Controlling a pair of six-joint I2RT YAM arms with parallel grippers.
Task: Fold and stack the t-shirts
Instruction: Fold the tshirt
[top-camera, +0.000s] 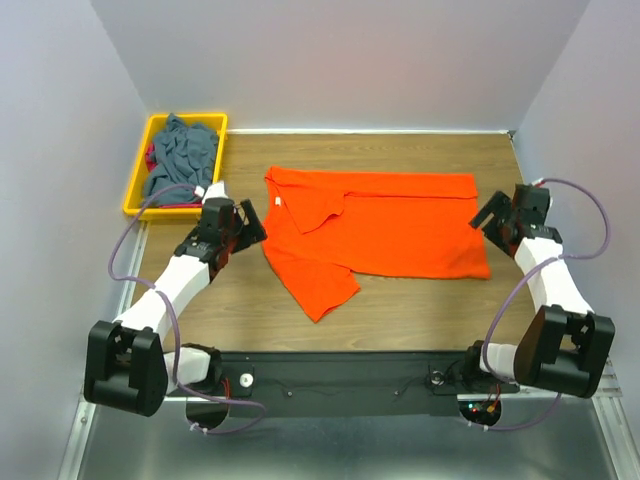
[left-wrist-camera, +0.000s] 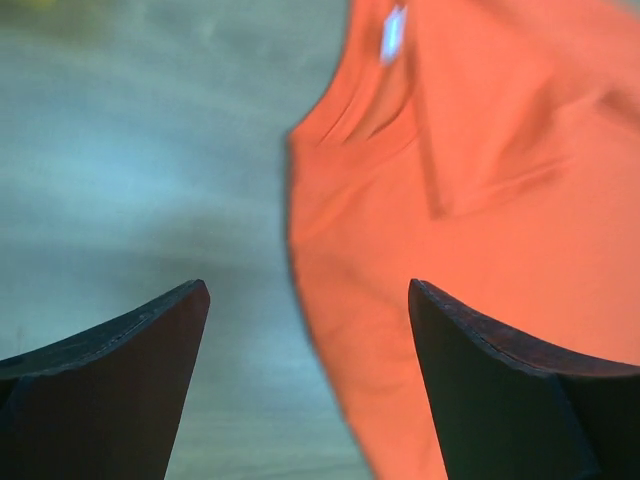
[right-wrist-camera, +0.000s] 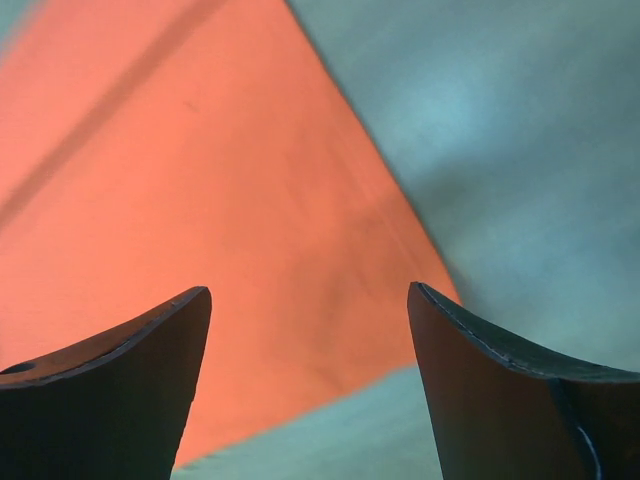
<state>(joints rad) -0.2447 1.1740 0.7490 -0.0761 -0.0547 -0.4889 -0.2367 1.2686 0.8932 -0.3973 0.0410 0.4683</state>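
orange t-shirt (top-camera: 400, 225) laid out on the table (top-camera: 420, 300).
my left gripper (left-wrist-camera: 305, 290) and right gripper (right-wrist-camera: 310, 290) hover at its two ends, both spread open.

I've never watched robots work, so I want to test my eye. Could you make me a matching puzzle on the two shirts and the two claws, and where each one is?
Things:
1. orange t-shirt
2. grey-blue t-shirt
3. left claw
4. right claw

Places and states:
A. heaped in the yellow tray
B. open, over the hem end of the orange t-shirt
C. lying flat on the wooden table
D. open, by the neck end of the orange t-shirt

Pairs: 1-C, 2-A, 3-D, 4-B.
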